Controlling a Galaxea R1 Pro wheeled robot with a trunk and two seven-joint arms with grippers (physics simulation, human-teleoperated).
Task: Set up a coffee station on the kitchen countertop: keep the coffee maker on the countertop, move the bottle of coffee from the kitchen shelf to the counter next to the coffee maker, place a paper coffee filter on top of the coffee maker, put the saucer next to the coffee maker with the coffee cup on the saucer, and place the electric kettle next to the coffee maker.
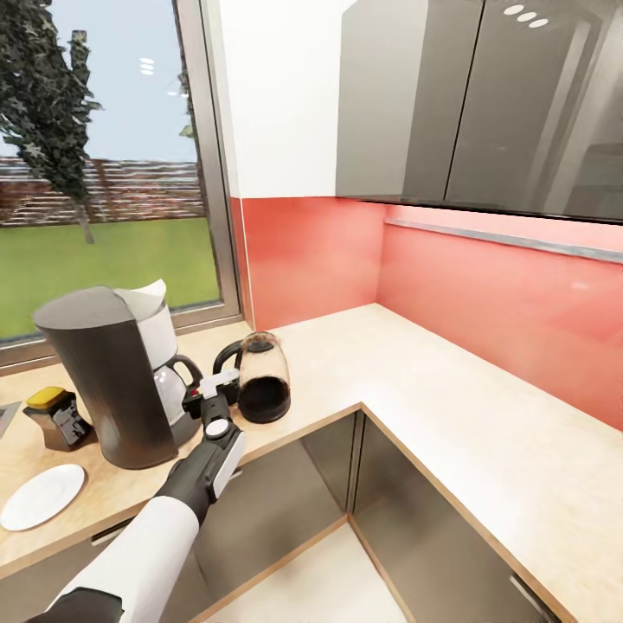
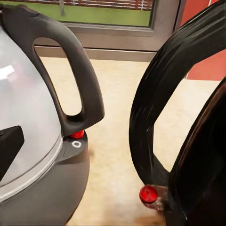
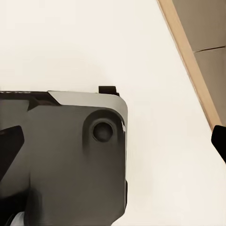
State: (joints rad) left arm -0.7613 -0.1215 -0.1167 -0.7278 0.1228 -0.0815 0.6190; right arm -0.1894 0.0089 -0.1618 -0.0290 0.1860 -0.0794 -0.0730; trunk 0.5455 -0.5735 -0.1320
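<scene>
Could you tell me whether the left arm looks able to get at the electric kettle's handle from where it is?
Probably yes: the left gripper is already right beside the electric kettle handle, between it and the coffee maker, with nothing between them.

A tall dark grey coffee maker [image 1: 108, 381] stands upright on the light beige countertop [image 1: 415, 381] near the window, its glass carafe [image 1: 173, 394] seated in front. A white paper coffee filter [image 1: 149, 294] sits on top of it, one edge pointing up. Just beside it stands the electric kettle [image 1: 262, 376] (rounded dark glass, black loop handle), also upright. On the machine's other side rests the bottle of coffee [image 1: 56, 417], dark brown with a yellow cap. A flat white saucer [image 1: 41, 496] lies near the counter's front edge.
</scene>
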